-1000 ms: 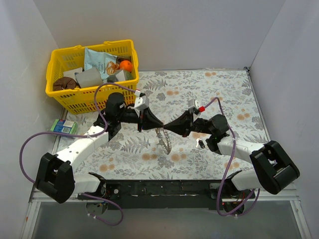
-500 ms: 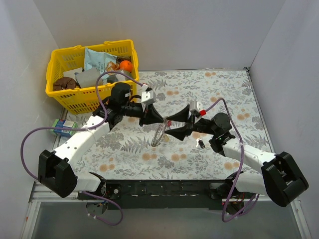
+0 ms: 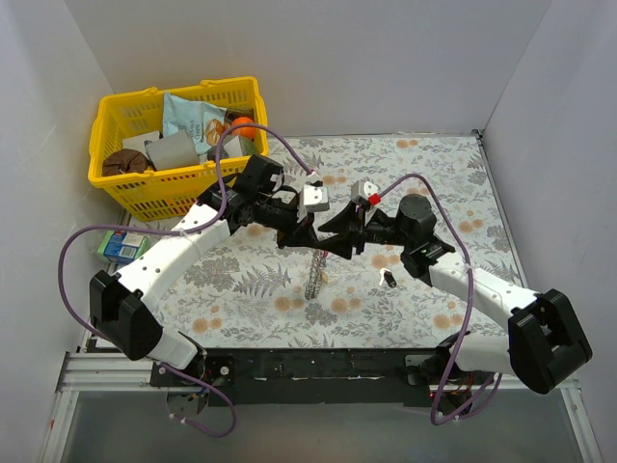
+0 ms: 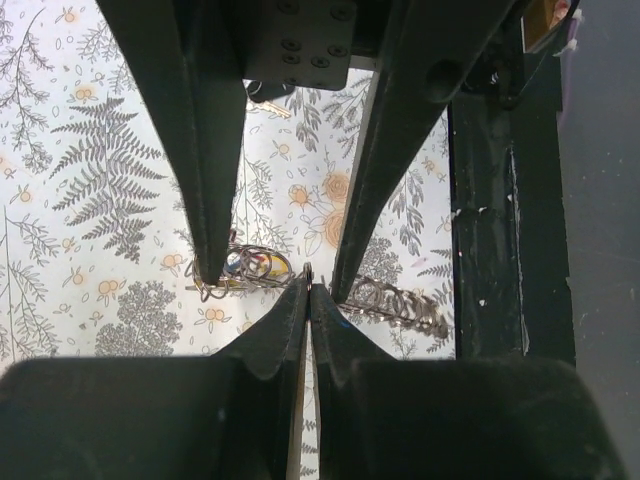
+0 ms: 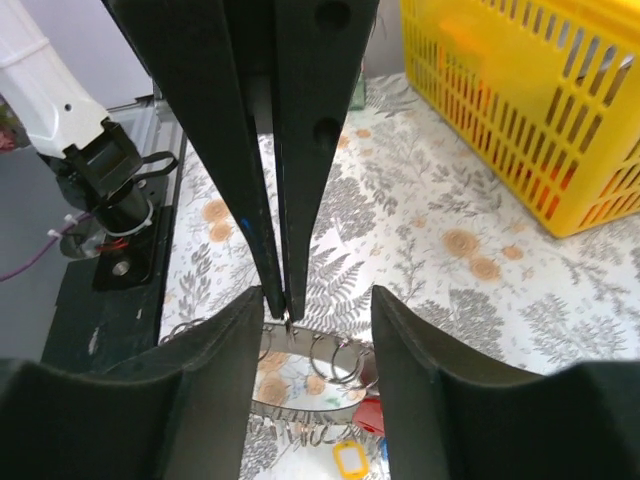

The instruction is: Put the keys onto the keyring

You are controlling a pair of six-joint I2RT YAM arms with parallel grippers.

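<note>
1. There are two arms, one keyring (image 3: 312, 275), one yellow basket (image 3: 145, 188) full of odds and ends, and one small blue-green box (image 3: 121, 245) beside it.
2. The left gripper (image 3: 307, 238) is clenched on the top of the keyring, which hangs above the middle of the cloth (image 3: 434, 183). The right gripper (image 3: 333, 238) faces it tip to tip, its jaws spread wide to either side of the left one's tips and grasping nothing.
3. One dark key (image 3: 388, 279) lies alone on the cloth, near the right arm.
4. The right wrist view shows a yellow key (image 5: 350, 460) and a red key (image 5: 371, 410) under the ring. The overhead view is too small to show either clearly.
5. The cloth is pale, printed with ferns and orange flowers. Plain white walls (image 3: 337, 68) close in three sides.
</note>
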